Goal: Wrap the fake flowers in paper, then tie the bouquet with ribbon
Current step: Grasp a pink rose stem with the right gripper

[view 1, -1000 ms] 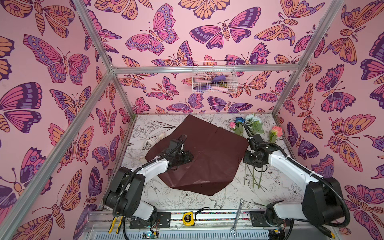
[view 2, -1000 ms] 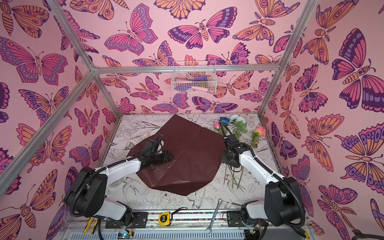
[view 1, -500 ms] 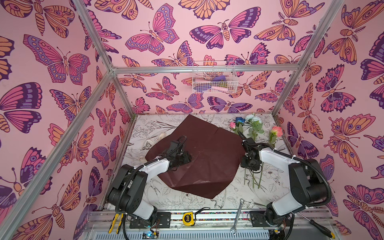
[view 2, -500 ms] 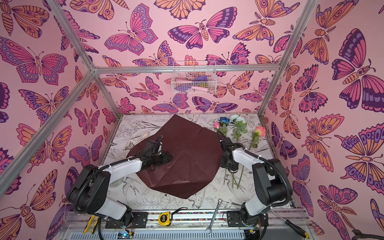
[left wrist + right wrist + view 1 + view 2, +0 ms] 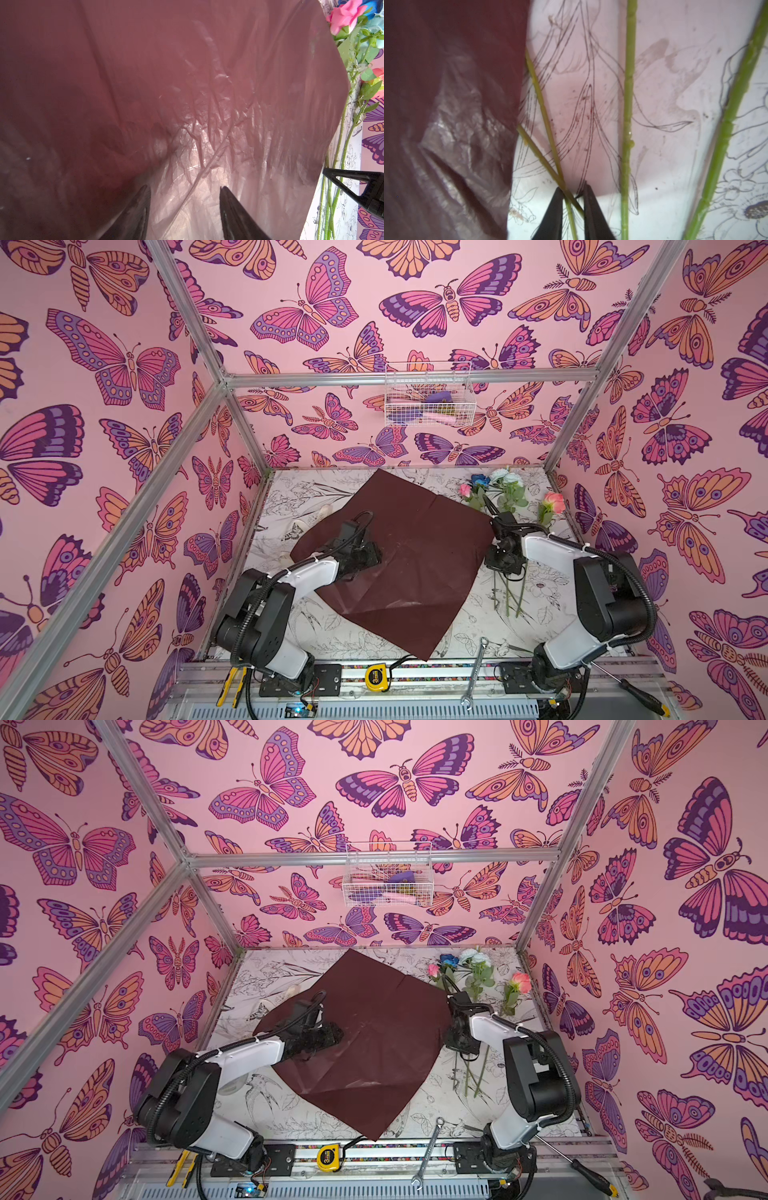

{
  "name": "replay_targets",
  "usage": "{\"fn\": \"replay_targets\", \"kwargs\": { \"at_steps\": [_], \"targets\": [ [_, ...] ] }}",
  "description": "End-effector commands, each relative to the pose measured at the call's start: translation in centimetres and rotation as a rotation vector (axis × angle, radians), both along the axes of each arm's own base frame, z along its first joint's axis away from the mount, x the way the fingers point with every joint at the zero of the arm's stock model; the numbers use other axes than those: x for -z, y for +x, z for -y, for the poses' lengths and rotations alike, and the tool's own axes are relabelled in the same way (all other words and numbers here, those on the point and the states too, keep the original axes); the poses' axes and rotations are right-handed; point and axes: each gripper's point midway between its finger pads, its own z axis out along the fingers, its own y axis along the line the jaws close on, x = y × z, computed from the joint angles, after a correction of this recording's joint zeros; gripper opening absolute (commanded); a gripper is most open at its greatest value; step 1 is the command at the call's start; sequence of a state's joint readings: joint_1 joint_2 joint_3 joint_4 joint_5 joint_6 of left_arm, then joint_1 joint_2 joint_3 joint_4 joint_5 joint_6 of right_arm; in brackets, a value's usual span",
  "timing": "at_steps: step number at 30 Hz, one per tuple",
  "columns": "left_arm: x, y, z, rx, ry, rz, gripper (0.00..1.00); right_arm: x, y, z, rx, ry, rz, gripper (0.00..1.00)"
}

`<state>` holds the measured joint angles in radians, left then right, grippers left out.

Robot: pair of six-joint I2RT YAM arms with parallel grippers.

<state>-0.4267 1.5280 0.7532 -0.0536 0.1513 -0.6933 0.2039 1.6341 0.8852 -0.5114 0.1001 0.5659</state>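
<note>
Newly closed, your right gripper (image 5: pixel 573 188) pinches two flower stems (image 5: pixel 543 112); left gripper (image 5: pixel 184 188) gapes above wrapping paper (image 5: pixel 145 83); tape measure (image 5: pixel 377 677) reads 3m.

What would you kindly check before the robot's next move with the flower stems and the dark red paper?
1. The right claw straddles two thin crossed stems: ok.
2. That grip is firm: cannot tell.
3. Every stem gathered: not ok; two thicker stems lie outside the claw.
4. The wrapping paper lies spread out: ok, though creased.
5. The left claw open over the paper, holding nothing: ok.
6. Flowers on the paper: not ok; the flower heads rest beside it.
</note>
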Motion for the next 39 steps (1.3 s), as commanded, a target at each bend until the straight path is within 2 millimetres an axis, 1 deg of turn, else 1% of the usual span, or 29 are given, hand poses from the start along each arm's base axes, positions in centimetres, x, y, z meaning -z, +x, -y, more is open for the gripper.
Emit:
{"fn": "replay_targets", "kwargs": {
  "at_steps": [1, 8, 9, 13, 14, 15, 18, 19, 29, 35, 39],
  "targets": [
    [-1.3, 0.5, -0.1, -0.011, 0.005, 0.031, 0.56, 1.0, -0.5, 0.4, -0.029, -0.007, -0.035, 0.16],
    [-1.6, 0.6, -0.1, -0.010, 0.004, 0.035, 0.61, -0.2, 0.6, 0.0, -0.073, -0.002, -0.006, 0.02],
    [-1.7, 0.6, -0.1, -0.011, 0.008, 0.037, 0.64, -0.5, 0.7, 0.0, -0.079, -0.004, -0.001, 0.00],
    [-2.0, 0.7, -0.6, -0.020, 0.038, 0.039, 0.83, -1.8, 1.0, -0.1, -0.109, -0.004, 0.024, 0.00],
    [-2.1, 0.8, -0.8, -0.024, 0.046, 0.043, 0.92, -2.2, 1.1, -0.2, -0.116, -0.002, 0.034, 0.00],
    [-2.1, 0.8, -0.9, -0.026, 0.057, 0.042, 1.00, -2.6, 1.1, -0.2, -0.123, 0.001, 0.038, 0.00],
    [-2.2, 0.8, -1.5, -0.035, 0.092, 0.037, 0.99, -3.2, 1.1, -0.2, -0.131, -0.004, 0.038, 0.00],
    [-2.3, 0.9, -1.6, -0.036, 0.103, 0.035, 0.99, -4.3, 1.2, -0.2, -0.131, -0.001, 0.073, 0.00],
    [-2.7, 0.5, -2.0, -0.038, 0.112, 0.049, 0.99, -7.6, -0.1, 0.1, -0.122, 0.003, 0.124, 0.00],
    [-2.5, 0.2, -2.3, -0.042, 0.123, 0.047, 0.99, -9.4, -0.7, 0.3, -0.116, 0.007, 0.156, 0.00],
    [-2.6, 0.1, -2.3, -0.043, 0.119, 0.051, 0.99, -10.2, -1.1, 0.2, -0.116, 0.022, 0.171, 0.00]
  ]
}}
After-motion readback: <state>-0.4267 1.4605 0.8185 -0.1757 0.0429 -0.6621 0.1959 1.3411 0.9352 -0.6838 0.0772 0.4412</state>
